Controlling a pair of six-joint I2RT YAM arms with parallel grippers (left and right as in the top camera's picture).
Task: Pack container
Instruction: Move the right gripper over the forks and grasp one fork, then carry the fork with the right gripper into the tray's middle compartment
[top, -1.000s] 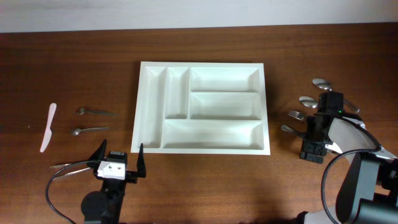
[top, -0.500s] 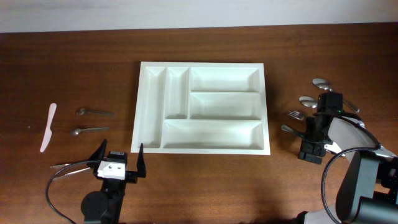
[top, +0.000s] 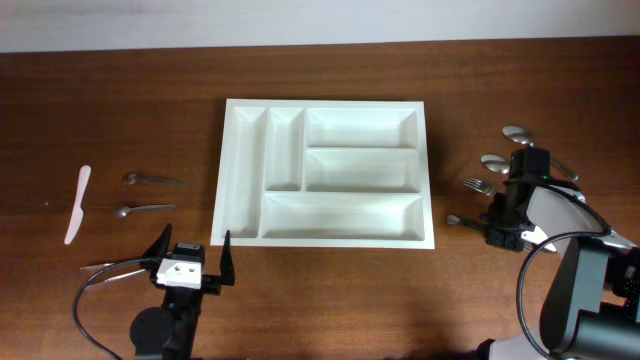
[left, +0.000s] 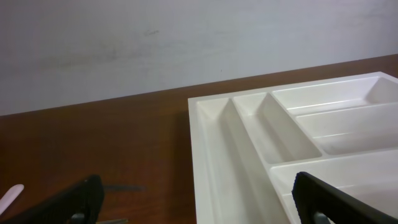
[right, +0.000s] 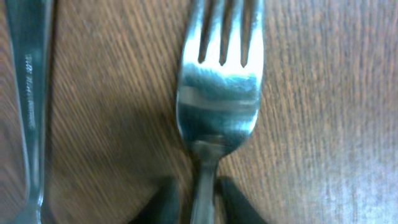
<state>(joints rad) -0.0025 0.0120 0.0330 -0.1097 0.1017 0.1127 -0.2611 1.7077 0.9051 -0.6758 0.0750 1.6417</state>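
– At the centre of the overhead view, is the container (top: 325, 103) holding anything yet?
– No. It lies flat on the tabletop (top: 120, 110), and all five compartments show bare white.
– What has changed, then?
– The fork (top: 463, 220), just right of the container's lower right corner. Half a second ago it lay a little higher. Now it has shifted down and toward the container, and its handle runs into the right gripper (top: 497, 230).
– So the right gripper has it?
– The right wrist view says not yet. The dark fingers (right: 166, 200) are closing on either side of the handle, with the tines pointing to the top of the frame. I judge the grasp nearly made and the carry to a long compartment next.
– Anything close by?
– A second fork (top: 474, 185) and two spoons (top: 516, 131) lie above it, at the right of the frame. Another handle (right: 28, 93) lies just beside that fork.
– And the left gripper (top: 196, 240)?
– Spread wide and holding nothing, at lower left, near a thin utensil (top: 110, 265). Two small spoons (top: 150, 181) and a white knife (top: 78, 205) lie farther left.
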